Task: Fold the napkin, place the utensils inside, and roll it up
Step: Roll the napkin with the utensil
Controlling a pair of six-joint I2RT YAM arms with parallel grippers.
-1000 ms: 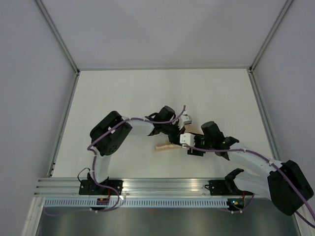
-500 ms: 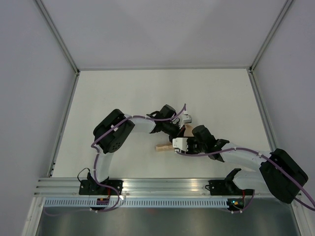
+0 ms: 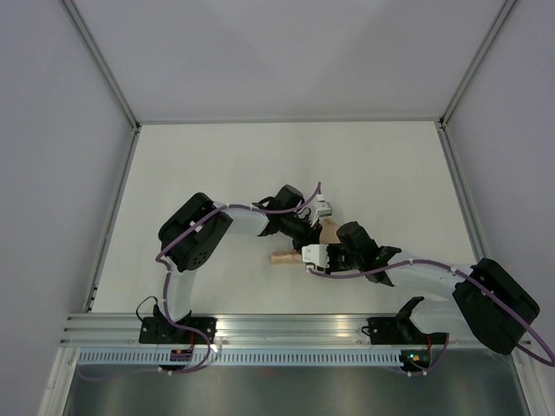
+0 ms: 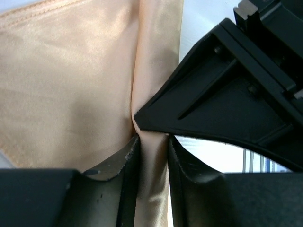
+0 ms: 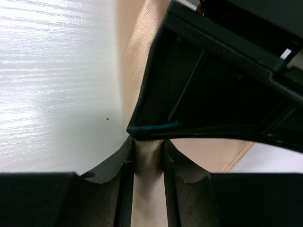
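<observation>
The peach-orange napkin (image 3: 286,256) lies partly folded at the table's middle, mostly hidden under both grippers. My left gripper (image 3: 305,234) is starting to open on the napkin; in the left wrist view the cloth (image 4: 71,85) is still between its jaws (image 4: 152,156). My right gripper (image 3: 323,251) is shut on the same napkin from the opposite side; in the right wrist view the cloth (image 5: 149,189) fills the gap between its jaws (image 5: 147,156). The two grippers face each other, nearly touching. No utensils show.
The white table (image 3: 217,165) is bordered by grey walls and an aluminium rail (image 3: 286,328) at the near edge, where both arm bases stand.
The right gripper moved left toward the left gripper and closed on the napkin. The left gripper and napkin shifted slightly left.
</observation>
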